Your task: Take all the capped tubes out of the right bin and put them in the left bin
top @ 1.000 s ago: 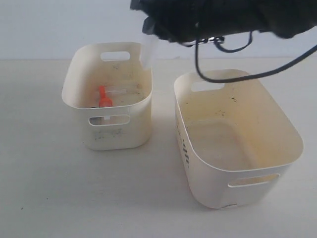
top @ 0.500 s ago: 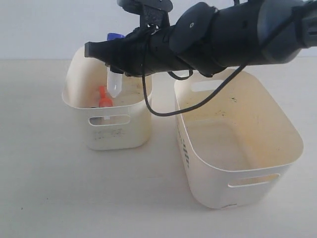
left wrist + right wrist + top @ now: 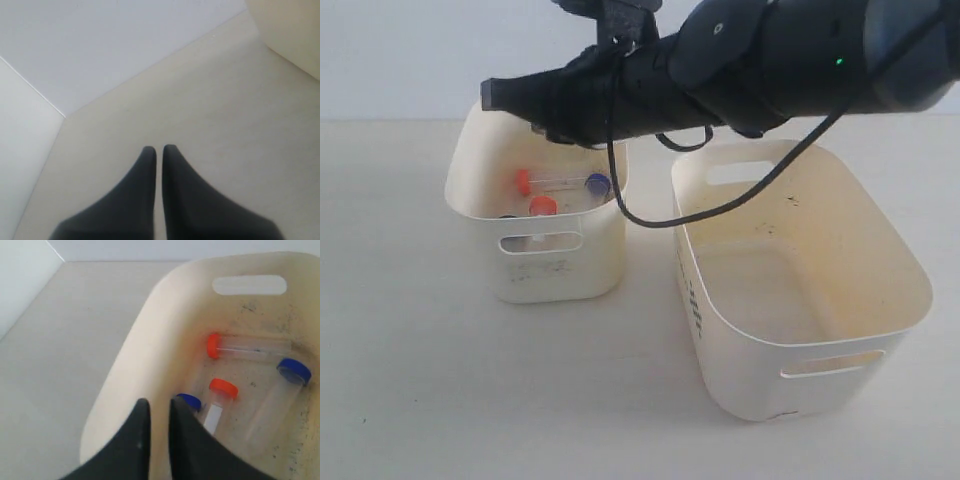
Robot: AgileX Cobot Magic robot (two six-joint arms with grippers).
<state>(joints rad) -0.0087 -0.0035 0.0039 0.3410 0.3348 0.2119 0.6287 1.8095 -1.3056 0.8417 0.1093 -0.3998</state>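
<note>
The left bin (image 3: 555,270) (image 3: 150,325) holds all the capped tubes. An orange-capped tube (image 3: 523,182) (image 3: 250,346) lies along its far wall. A blue-capped tube (image 3: 598,184) (image 3: 294,371) rests beside it. A second orange cap (image 3: 543,206) (image 3: 223,388) and a second blue cap (image 3: 190,401) point upward. My right gripper (image 3: 488,95) (image 3: 157,405) hovers over this bin's rim, slightly open and holding nothing. The right bin (image 3: 740,370) has nothing in it. Over bare table, my left gripper (image 3: 158,148) is shut and empty; the exterior view does not show it.
The right arm and its black cable (image 3: 720,205) stretch across the back of both bins. A cream tub wall (image 3: 295,30) shows at the edge of the left wrist view. Pale walls meet the table behind.
The blue-capped tube that hung upright in the right gripper half a second ago now lies in the left bin. The right gripper has let it go and stays above the bin.
</note>
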